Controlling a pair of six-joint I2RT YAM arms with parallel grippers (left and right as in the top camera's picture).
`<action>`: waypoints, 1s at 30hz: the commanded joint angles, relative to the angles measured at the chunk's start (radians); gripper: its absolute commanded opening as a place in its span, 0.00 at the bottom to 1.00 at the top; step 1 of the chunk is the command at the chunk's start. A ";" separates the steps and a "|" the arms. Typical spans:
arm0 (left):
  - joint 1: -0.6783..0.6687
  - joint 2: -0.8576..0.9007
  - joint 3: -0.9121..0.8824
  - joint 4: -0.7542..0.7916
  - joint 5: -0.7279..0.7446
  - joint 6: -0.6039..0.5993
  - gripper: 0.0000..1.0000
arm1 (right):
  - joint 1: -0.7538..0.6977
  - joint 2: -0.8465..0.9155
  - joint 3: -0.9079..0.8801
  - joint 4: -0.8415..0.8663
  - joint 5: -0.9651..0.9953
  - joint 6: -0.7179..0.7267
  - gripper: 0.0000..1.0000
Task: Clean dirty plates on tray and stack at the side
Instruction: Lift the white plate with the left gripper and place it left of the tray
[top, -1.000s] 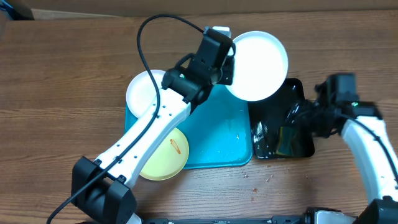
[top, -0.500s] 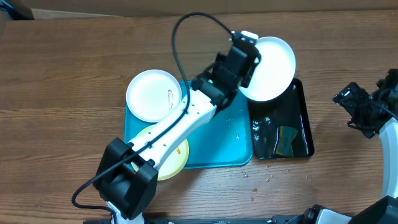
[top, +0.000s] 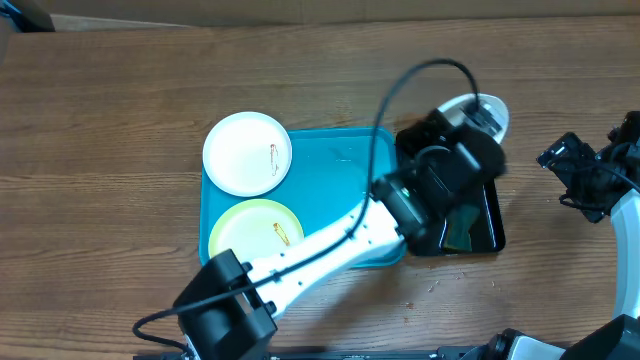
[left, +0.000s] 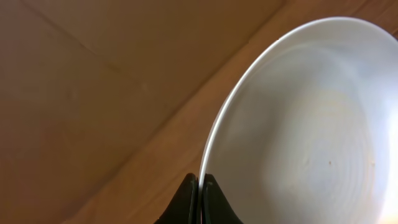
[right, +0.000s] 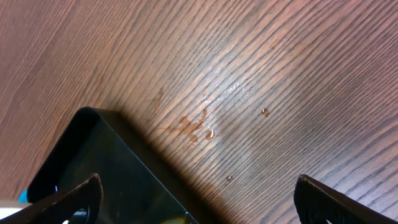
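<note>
Only the overhead view shows the turquoise tray (top: 340, 190) with a yellow-green plate (top: 255, 230) on it and a white plate (top: 248, 153) on its far-left corner. The left arm (top: 330, 240) reaches across it, over the black tray (top: 488, 228). The left wrist view shows the left gripper (left: 200, 185) pinching the rim of the third plate (left: 298, 124), also white. The right gripper (right: 198, 183) is spread wide above the table (right: 280, 74). Three plates: two white, one yellow-green

The left arm (top: 330, 240) has a white link between black joint housings; a thin black cable (top: 385, 110) loops off it. The right arm (top: 625, 240) is likewise white and black. Both carry black jaws.
</note>
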 joint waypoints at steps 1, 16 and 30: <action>-0.015 -0.005 0.020 0.021 -0.110 0.083 0.04 | -0.003 -0.007 0.019 0.005 0.010 0.005 1.00; 0.149 -0.005 0.020 -0.139 0.343 -0.350 0.04 | -0.003 -0.007 0.019 0.005 0.010 0.005 1.00; 0.881 -0.005 0.022 -0.260 1.458 -0.764 0.04 | -0.003 -0.007 0.019 0.005 0.010 0.005 1.00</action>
